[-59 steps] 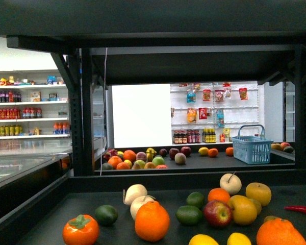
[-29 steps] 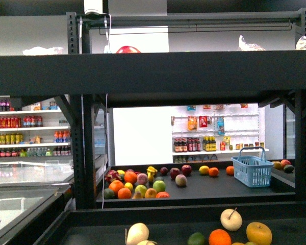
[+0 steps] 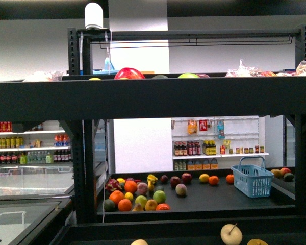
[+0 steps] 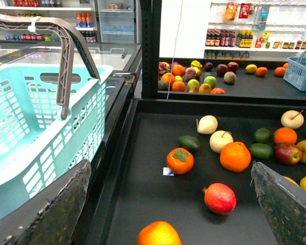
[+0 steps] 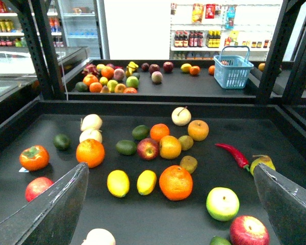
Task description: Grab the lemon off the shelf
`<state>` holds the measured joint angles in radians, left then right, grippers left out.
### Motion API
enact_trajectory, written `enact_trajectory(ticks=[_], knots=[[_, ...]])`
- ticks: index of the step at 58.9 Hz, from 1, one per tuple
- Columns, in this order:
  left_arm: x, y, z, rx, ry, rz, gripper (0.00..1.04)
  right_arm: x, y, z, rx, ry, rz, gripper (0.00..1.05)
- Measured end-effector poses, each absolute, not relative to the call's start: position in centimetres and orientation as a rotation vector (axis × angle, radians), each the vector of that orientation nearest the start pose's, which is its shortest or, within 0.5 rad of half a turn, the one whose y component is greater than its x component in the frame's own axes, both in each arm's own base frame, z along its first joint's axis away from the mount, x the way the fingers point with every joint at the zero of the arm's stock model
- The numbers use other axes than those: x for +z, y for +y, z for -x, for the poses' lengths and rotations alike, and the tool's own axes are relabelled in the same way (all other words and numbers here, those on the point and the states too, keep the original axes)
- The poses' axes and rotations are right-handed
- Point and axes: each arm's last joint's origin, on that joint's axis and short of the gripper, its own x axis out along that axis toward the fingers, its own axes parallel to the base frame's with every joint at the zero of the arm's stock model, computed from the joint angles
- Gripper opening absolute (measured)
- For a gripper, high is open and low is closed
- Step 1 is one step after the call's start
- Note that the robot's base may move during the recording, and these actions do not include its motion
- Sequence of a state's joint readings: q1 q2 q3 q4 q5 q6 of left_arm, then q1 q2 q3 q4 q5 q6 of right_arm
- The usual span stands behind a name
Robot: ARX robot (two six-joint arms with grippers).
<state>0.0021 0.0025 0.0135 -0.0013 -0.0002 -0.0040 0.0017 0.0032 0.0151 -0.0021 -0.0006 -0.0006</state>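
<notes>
Right hand point(image 5: 171, 168) and left hand point(image 4: 171, 164) hang spread apart, empty, over the shelf point(image 5: 143, 106), ready for lemon point(image 5: 118, 182).

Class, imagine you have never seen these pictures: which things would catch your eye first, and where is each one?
The big pale-turquoise plastic basket with a grey handle fills much of the left wrist view, beside the black metal display shelf. On that shelf's dark tray lies a bright scatter of fruit, with two small bright-yellow oval lemons side by side next to a large round orange.
</notes>
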Motion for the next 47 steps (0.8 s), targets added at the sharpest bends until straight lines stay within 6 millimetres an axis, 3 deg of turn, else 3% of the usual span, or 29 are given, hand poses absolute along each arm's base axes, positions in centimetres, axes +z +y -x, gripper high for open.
enact_trajectory(ticks=[5, 11, 20, 27, 29, 39, 47], knots=[[16.7, 0.0, -9.7, 0.021, 0.037, 0.037, 0.97, 16.8, 0.0, -9.7, 0.002, -0.010, 0.001, 0.97], [16.6, 0.2, -10.3, 0.033, 0.180, 0.202, 0.97, 16.8, 0.0, -9.7, 0.002, -0.010, 0.001, 0.97], [20.8, 1.8, -12.2, 0.036, 0.136, 0.386, 0.97, 16.8, 0.0, -9.7, 0.002, -0.010, 0.001, 0.97], [24.5, 5.0, -14.7, 0.080, 0.130, 0.565, 0.97, 16.8, 0.0, -9.7, 0.002, -0.010, 0.001, 0.97], [25.7, 6.9, -15.8, 0.118, 0.128, 0.650, 0.97, 16.8, 0.0, -9.7, 0.002, -0.010, 0.001, 0.97], [27.1, 12.9, -19.0, 0.249, 0.152, 0.933, 0.97, 16.8, 0.0, -9.7, 0.002, -0.010, 0.001, 0.97], [27.6, 16.1, -21.5, 0.259, 0.153, 1.064, 0.97, 16.8, 0.0, -9.7, 0.002, -0.010, 0.001, 0.97]])
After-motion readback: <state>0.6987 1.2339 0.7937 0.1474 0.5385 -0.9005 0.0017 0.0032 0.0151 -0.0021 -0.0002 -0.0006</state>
